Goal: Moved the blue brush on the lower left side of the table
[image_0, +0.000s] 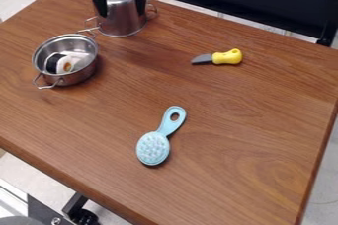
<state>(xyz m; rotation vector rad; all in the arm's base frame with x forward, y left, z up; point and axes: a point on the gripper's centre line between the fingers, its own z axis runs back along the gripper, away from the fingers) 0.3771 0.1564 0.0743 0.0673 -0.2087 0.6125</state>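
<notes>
The black pincer (122,14) hangs at the upper left, its two fingers spread apart in front of a tall metal pot (124,27). The pincer hides the pot's rim, and whether the fingers touch its sides I cannot tell. The arm above is cut off by the top edge.

Just below and to the left sits a shallower metal pot (80,74) with wire handles. Inside lies a small black-and-white item (61,64) with an orange spot — possibly toy sushi, partly hard to make out.

Right of the pincer, a knife (226,57) with a yellow handle lies with its grey blade pointing left.

Farther out, the light-blue brush (153,147) lies below the middle of the wooden bench (237,169) — bristles up, looped handle slanting toward the upper right.
</notes>
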